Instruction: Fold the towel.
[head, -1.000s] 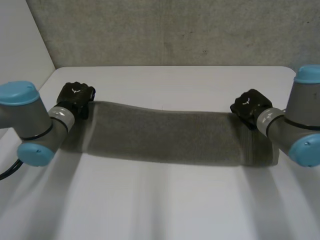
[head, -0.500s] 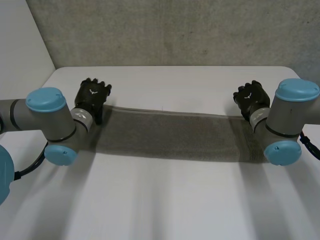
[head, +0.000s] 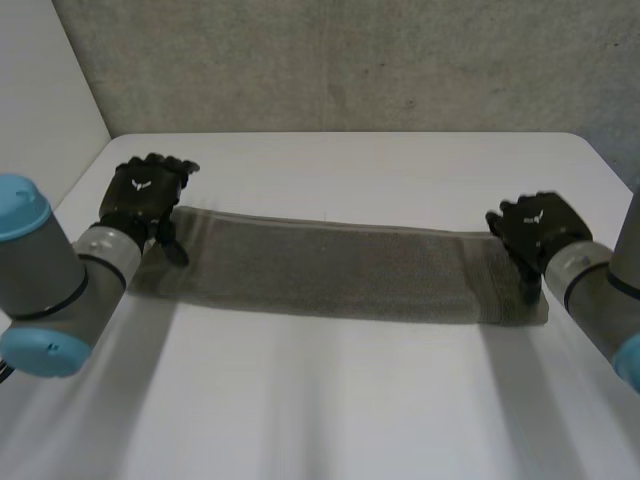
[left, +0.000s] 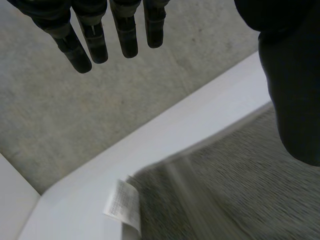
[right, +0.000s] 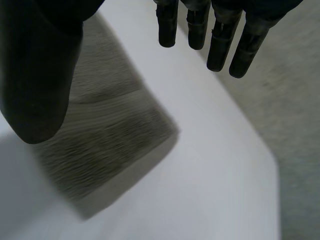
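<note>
A grey-brown towel (head: 330, 270) lies folded into a long flat strip across the middle of the white table (head: 350, 160). My left hand (head: 142, 195) hovers over the strip's left end, open, fingers (left: 95, 35) straight and holding nothing. Below it lies that end of the towel (left: 240, 190), with a white label (left: 122, 204) at its corner. My right hand (head: 537, 232) is over the strip's right end, also open, its fingers (right: 200, 25) straight above the towel's end (right: 100, 135). Neither hand touches the cloth.
A grey wall (head: 350, 60) stands behind the table's far edge. A white panel (head: 40, 90) closes off the left side. Bare tabletop (head: 330, 400) stretches in front of the towel.
Both hands have let go of the towel and opened. The towel has dropped flat onto the table, and both hands have drawn back a little from its ends.
</note>
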